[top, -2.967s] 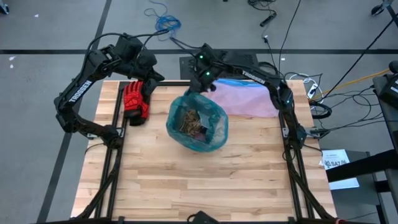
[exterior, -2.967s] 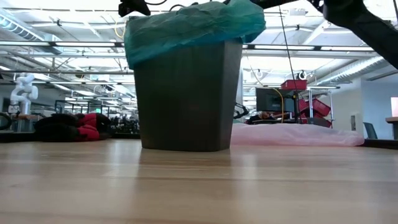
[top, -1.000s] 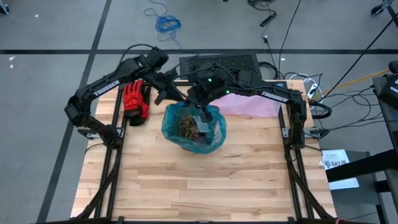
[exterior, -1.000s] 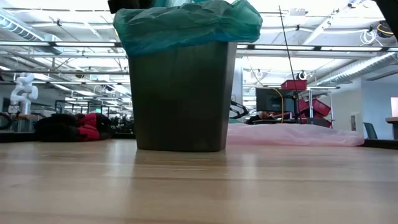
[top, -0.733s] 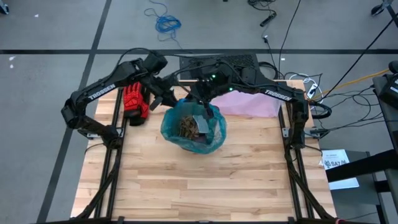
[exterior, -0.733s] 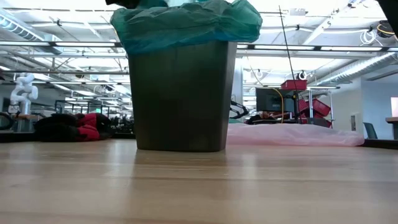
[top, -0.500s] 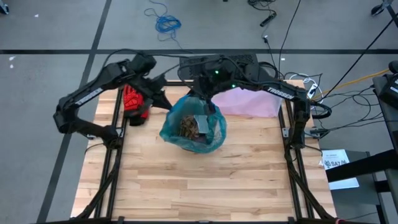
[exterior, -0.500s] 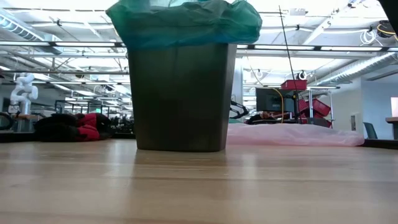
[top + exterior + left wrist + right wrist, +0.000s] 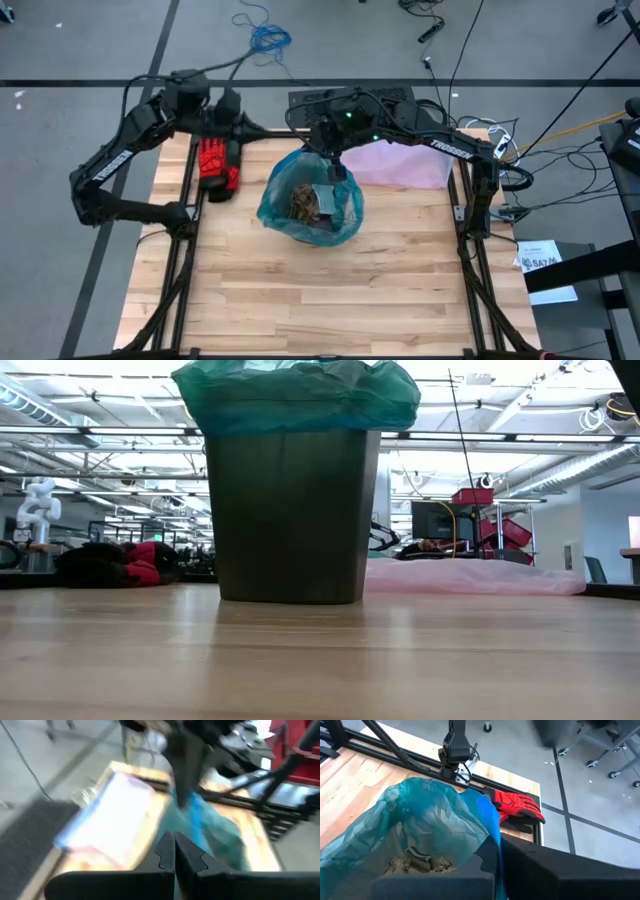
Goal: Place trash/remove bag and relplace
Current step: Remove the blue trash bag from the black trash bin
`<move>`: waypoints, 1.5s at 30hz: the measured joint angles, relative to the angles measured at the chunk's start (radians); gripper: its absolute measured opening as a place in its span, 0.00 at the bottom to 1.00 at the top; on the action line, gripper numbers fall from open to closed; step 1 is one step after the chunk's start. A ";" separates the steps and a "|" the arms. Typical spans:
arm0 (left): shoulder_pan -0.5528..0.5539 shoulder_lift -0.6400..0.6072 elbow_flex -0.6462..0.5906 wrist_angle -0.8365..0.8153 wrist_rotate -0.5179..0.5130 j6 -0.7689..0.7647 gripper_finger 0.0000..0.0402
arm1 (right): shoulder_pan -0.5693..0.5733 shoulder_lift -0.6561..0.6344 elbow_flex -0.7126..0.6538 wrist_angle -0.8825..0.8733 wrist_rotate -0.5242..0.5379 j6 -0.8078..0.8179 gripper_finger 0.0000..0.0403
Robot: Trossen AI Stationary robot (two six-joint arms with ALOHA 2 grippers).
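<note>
My left gripper (image 9: pixel 238 127) sits in the upper left of the high view, above the table's (image 9: pixel 300 290) far edge, right beside the red glove (image 9: pixel 216 163). Its fingers (image 9: pixel 189 857) are pressed flat together with nothing between them, as my left wrist view shows. It touches neither the liner nor the bin. From there the bag (image 9: pixel 310 200) lies toward the frame's centre, apart from that claw, with a gap of bare wood between them.

Moving right, the bag is a crinkly teal liner draped over the rim of a dark bin (image 9: pixel 290 515). In the low view it bulges over the bin's top edge at upper centre of the frame. Looking down, I see brownish crumpled trash (image 9: pixel 300 200) and a small grey piece inside it.

My right gripper (image 9: pixel 334 167) is at the upper centre of the high view, directly at the bag's far rim. Its fingers (image 9: pixel 487 855) are closed, and in my right wrist view a fold of the teal film runs between them, so I am pinching the liner's edge. The bag spreads away from that claw toward the near side of the table.

Further right, a pale pink bag (image 9: pixel 395 160) lies flat at the table's far right corner.
</note>
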 joint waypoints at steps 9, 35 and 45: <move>0.000 0.083 0.002 0.130 0.160 -0.030 0.18 | 0.000 0.000 0.000 0.001 0.000 0.003 0.00; -0.055 0.176 0.001 0.110 0.163 -0.048 0.27 | -0.005 0.001 0.000 0.002 -0.005 0.001 0.00; -0.069 0.180 0.001 0.103 0.163 -0.034 0.03 | -0.006 0.001 0.000 0.008 -0.005 0.001 0.00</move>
